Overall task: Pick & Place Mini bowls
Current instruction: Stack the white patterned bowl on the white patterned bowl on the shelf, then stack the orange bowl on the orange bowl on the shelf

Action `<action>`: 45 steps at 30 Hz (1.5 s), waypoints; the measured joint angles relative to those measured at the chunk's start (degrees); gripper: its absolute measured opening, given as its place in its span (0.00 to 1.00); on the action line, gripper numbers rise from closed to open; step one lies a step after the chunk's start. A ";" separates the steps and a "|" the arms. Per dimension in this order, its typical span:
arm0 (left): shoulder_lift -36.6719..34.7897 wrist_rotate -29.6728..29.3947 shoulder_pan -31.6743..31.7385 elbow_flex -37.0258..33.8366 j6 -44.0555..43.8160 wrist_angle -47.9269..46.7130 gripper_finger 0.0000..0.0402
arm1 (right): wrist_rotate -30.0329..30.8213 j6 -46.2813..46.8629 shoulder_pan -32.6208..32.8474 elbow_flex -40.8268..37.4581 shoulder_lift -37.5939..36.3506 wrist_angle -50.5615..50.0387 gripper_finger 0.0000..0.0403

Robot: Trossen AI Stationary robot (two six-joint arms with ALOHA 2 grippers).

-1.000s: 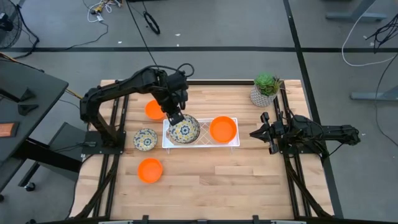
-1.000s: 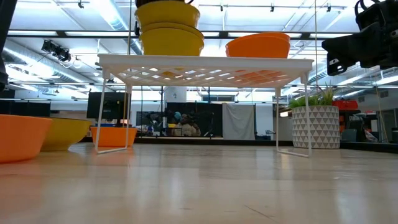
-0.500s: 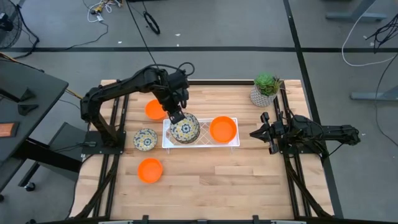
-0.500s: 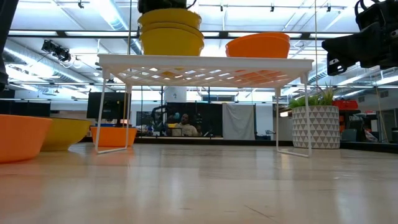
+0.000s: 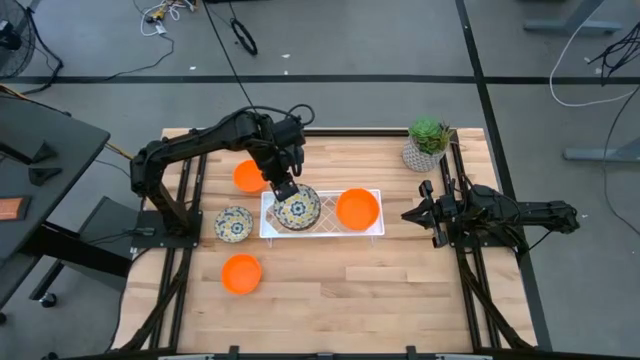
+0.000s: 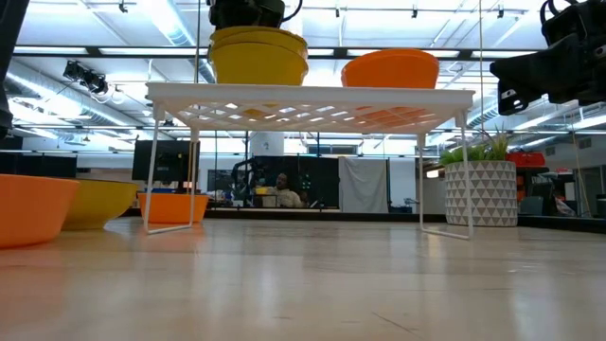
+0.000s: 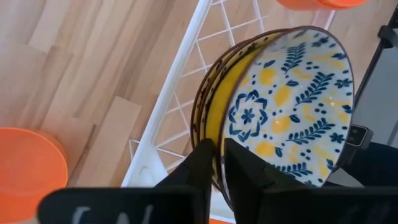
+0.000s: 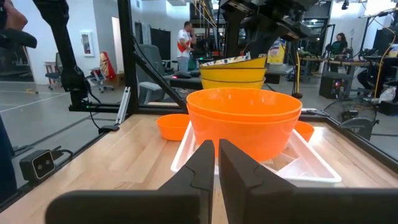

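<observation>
A white wire rack [image 5: 322, 232] at mid-table carries a stack of blue-and-yellow patterned mini bowls [image 5: 297, 209] and a stack of orange mini bowls [image 5: 358, 208]. My left gripper [image 5: 284, 190] stands over the patterned stack's far left rim, just opening on the top bowl [image 7: 292, 99]. On the table left of the rack rest an orange bowl [image 5: 247, 176], a patterned bowl [image 5: 234, 223] and another orange bowl [image 5: 240, 273], each on its base. My right gripper [image 5: 408, 214] waits shut at the right edge, holding nothing. My left gripper has the top patterned bowl's rim [image 7: 226, 127] between its two fingers, one finger [image 7: 200, 163] on the yellow outer wall and one [image 7: 244, 169] inside the bowl. The fingers come steeply from above. The bowl sits nested in the bowl beneath it on the rack.
A potted green plant [image 5: 427, 144] stands at the far right corner. The rack [image 6: 312, 95] stands on thin legs above the table. Bare wood lies along the near edge and near right. A person shows in the room behind.
The top patterned bowl, between my left gripper's fingers, has sunk lower into the bowl beneath it on the rack. The stack now stands shorter than a second ago.
</observation>
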 joint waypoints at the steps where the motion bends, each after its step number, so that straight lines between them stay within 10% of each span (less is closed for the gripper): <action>1: -0.02 0.07 0.00 0.00 -0.01 0.01 0.13 | 0.00 -0.02 0.00 0.00 0.00 0.00 0.07; 25: -0.07 1.88 -0.02 8.03 0.77 -5.62 0.51 | 0.00 -0.01 0.00 0.00 0.00 0.00 0.07; 45: -0.31 -5.25 7.00 9.69 2.92 -10.99 0.52 | 0.00 -0.02 0.00 0.00 0.00 0.00 0.07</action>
